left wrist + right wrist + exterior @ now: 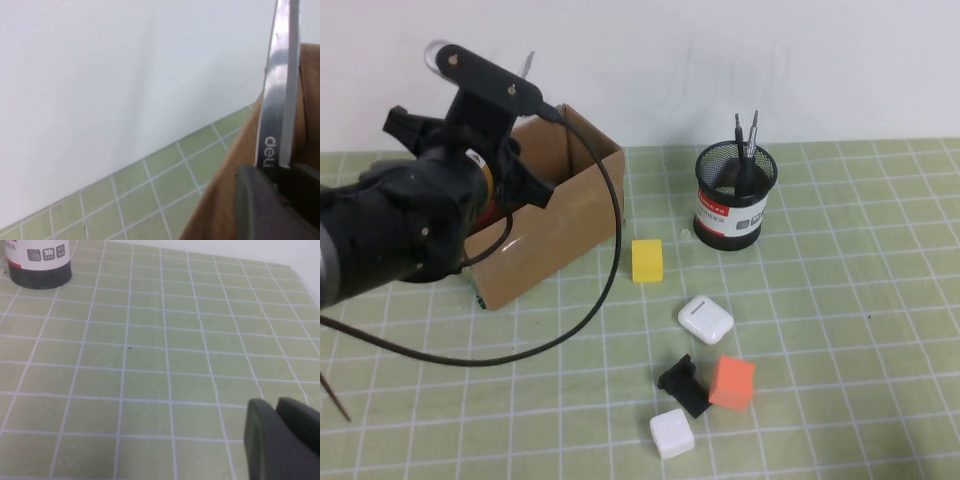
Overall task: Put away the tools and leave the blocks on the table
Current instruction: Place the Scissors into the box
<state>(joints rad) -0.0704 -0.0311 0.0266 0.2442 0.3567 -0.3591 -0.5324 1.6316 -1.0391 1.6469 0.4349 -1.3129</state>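
Left gripper (277, 200), above the cardboard box (555, 215), clenches stiff, slippery steel scissors (277, 100) with blades jutting beyond its jaws; right gripper (280, 440) is clenched empty.

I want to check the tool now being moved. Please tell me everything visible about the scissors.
The scissors show mostly as steel blades, shiny, closed together, with "deli" printed near the pivot. The left gripper holds them, its dark fingers clamped below the print, blades pointing away from it. They hang over the open cardboard box. The handles are hidden.
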